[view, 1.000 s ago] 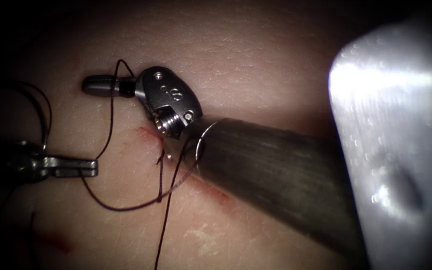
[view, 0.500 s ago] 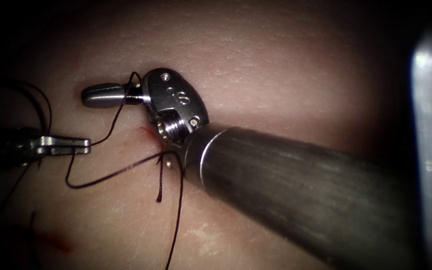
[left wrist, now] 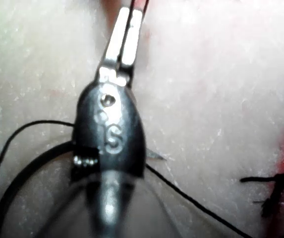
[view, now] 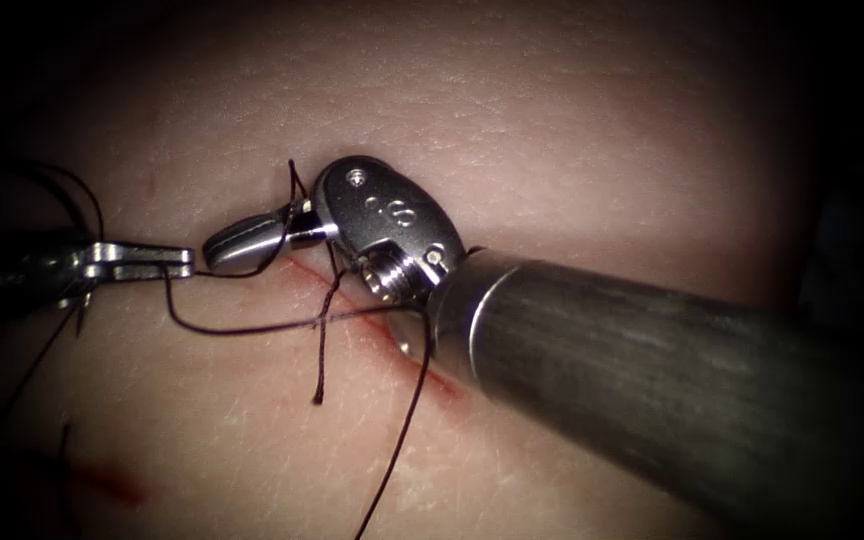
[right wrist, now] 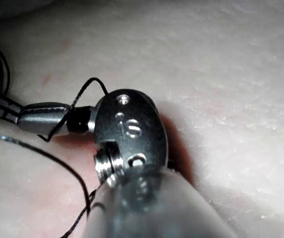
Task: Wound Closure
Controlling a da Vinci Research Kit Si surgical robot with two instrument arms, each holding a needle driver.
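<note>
Left of the cut [view: 422, 375], my left claw [view: 177, 262] grasps thread [view: 252, 328]; right claw [view: 242, 240], clenched with thread looped round it, nearly touches, keeping the loop.

My right tool [view: 247, 240] ended a thick, dark brushed-metal shaft [view: 652, 370] in a rounded dark grey wrist (small screws and stamped marks on its face, a threaded pin beneath) with stubby grey jaws, while my left tool [view: 142, 262] had slim, flat, bright steel jaws.
</note>
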